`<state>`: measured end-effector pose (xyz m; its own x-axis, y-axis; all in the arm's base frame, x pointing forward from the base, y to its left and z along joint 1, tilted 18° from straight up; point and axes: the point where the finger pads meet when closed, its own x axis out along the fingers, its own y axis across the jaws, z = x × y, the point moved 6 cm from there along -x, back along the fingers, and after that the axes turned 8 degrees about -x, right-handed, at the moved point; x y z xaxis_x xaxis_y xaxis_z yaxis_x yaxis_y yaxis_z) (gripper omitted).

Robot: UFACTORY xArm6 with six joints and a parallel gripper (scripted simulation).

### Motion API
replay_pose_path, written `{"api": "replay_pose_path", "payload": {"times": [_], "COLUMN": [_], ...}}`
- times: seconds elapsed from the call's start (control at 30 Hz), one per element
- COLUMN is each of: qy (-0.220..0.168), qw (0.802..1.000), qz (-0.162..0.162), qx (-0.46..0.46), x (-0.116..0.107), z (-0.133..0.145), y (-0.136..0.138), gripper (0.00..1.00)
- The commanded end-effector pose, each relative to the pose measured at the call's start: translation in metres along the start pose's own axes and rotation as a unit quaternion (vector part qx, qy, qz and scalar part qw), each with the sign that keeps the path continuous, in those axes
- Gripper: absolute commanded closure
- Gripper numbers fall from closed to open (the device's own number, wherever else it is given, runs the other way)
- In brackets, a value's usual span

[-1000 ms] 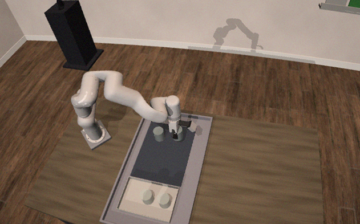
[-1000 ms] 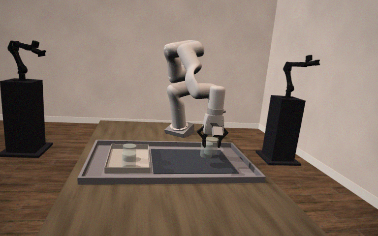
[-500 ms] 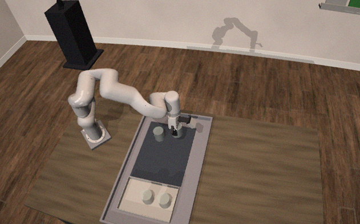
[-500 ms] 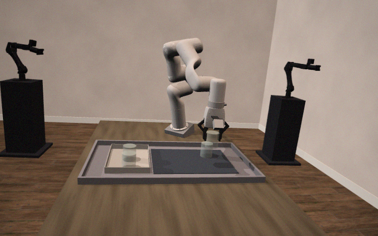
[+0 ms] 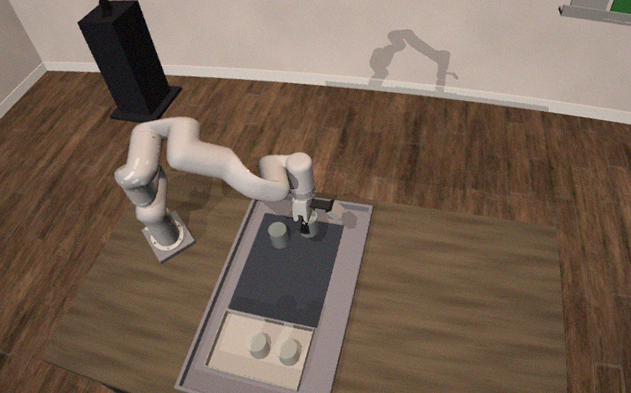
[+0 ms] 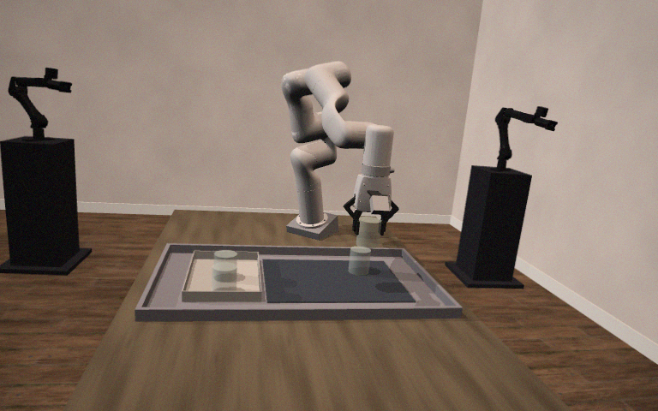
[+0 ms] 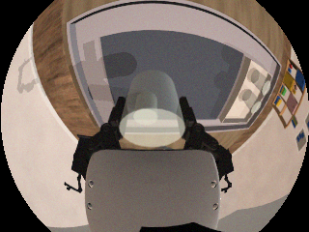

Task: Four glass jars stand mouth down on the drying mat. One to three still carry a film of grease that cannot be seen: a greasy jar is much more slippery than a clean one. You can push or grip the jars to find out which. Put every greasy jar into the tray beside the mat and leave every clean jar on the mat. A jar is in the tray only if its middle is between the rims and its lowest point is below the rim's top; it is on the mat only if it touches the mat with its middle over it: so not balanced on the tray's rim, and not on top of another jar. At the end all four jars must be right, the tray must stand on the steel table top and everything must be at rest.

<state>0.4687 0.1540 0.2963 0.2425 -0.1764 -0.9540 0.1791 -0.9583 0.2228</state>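
Jar [image 6: 368, 229] gripped aloft above mat [image 6: 334, 283] edge

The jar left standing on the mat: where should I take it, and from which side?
Take that jar from straight above, fingers astride its round side wall near the closed top. It stands upright, mouth down, so the wall is the only graspable part. The hand is shut on another jar, lifted clear of the mat, so free it first.

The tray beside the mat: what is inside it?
Two glass jars stand mouth down inside the tray. The floor under them is bare.
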Motion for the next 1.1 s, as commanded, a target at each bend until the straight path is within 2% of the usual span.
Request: {"api": "replay_pose_path", "payload": {"times": [0.0,1.07], "qy": [0.002,0.002], "qw": [1.0,1.0], "qz": [0.0,0.0], "qx": [0.001,0.001], "x": [-0.003,-0.002], "z": [0.005,0.052], "y": [0.011,0.091], "gripper": [1.0,1.0]}}
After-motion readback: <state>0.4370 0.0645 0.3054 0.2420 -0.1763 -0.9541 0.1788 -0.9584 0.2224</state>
